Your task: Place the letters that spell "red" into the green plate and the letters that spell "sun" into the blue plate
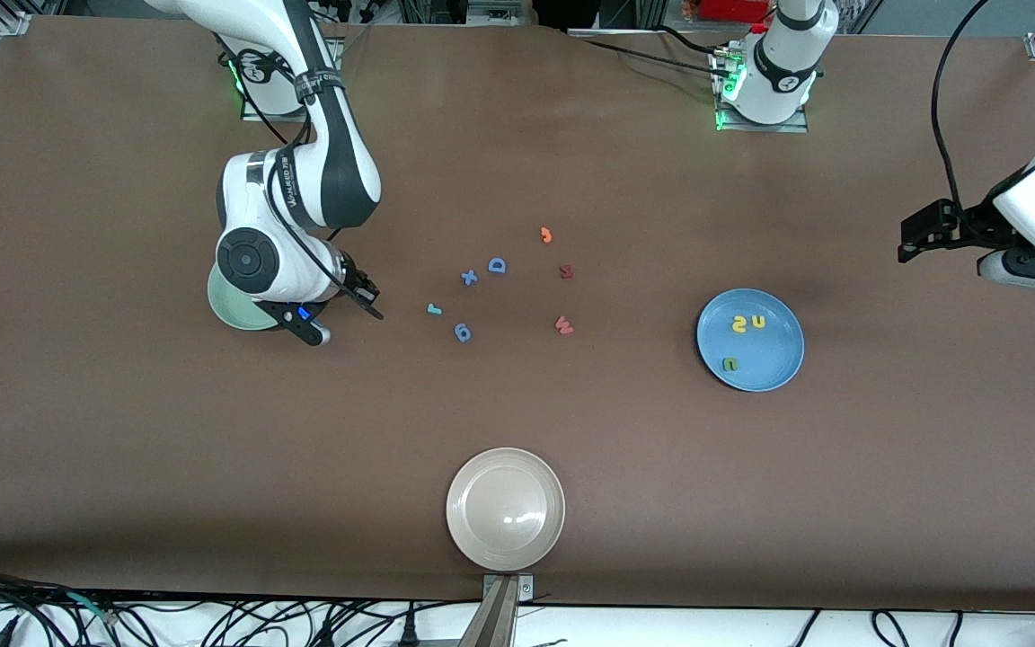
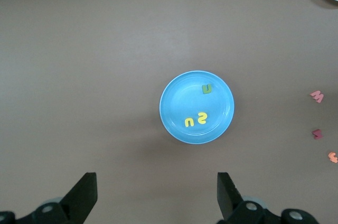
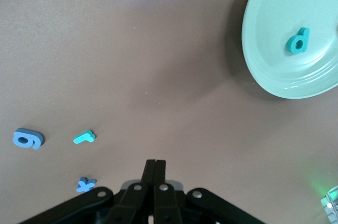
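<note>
The round blue plate (image 1: 750, 340) sits toward the left arm's end of the table, with the yellow "s" (image 1: 738, 324), the yellow "u" (image 1: 758, 320) and the green "n" (image 1: 729, 364) lying flat in it. The pale green plate (image 3: 274, 60) holds the teal "d" (image 3: 298, 41). The small teal "r" (image 1: 433, 309) lies flat on the table between the two plates.
</note>
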`<state>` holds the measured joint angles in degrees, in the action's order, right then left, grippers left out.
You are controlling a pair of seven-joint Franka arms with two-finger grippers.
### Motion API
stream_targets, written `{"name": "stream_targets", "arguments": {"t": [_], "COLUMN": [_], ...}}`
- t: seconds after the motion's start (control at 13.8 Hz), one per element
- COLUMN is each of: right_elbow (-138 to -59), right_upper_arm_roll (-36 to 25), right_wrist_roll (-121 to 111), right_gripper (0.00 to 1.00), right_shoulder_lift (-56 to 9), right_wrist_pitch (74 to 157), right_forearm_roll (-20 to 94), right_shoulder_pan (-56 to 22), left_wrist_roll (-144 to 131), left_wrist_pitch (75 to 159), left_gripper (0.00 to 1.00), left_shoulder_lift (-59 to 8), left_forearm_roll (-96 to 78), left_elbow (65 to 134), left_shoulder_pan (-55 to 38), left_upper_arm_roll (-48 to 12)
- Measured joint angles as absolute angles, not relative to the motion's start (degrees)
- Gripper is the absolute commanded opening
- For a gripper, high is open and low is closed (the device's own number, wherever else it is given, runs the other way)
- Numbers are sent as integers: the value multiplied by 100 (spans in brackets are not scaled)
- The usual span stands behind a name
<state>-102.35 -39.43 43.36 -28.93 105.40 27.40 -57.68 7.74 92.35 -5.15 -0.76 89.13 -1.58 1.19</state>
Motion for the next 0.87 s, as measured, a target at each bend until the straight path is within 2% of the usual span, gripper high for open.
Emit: {"name": "stream_targets", "arguments": {"t": [0.07,0.14,0.22,0.36,0.51,0.87], "right_elbow": [-10238,-10241,-10243,-10247,-10259,-10315], "right_upper_arm_roll": [-3939,-3930,-3920,-3897,-3880,-3598], "right_wrist_roll": [4328,4326,4325,4319,4303,4321], "right_gripper": [54,66,72,93,98,99], "right_shoulder_lift": [-2899,-2911,-2931,-2991,-3086,-3546], "right_wrist_pitch": [10542,10556,10605,10828,11150,11945], "right_forearm_roll": [2740,2740,2740,2740,2740,2878], "right_shoulder_pan": [-5793,-5822,-5856,-5917,-6019,-6262], "left_wrist_roll": [774,774,774,774,774,774], "left_wrist_pitch": [9237,9238,9240,9240,9240,9241], "left_gripper": [100,100,100,100,100,100], "left_shoulder_lift": [-467,-390,-290,-124,-67,-67], "left_forearm_roll": [-76,-76,-76,-76,-76,-76], "left_elbow": [8987,9083,9174,9283,9330,9350], "left_shoulder_pan": [-115,-30,57,88,89,102], "left_upper_arm_roll": [103,7,-122,-256,-281,-281]}}
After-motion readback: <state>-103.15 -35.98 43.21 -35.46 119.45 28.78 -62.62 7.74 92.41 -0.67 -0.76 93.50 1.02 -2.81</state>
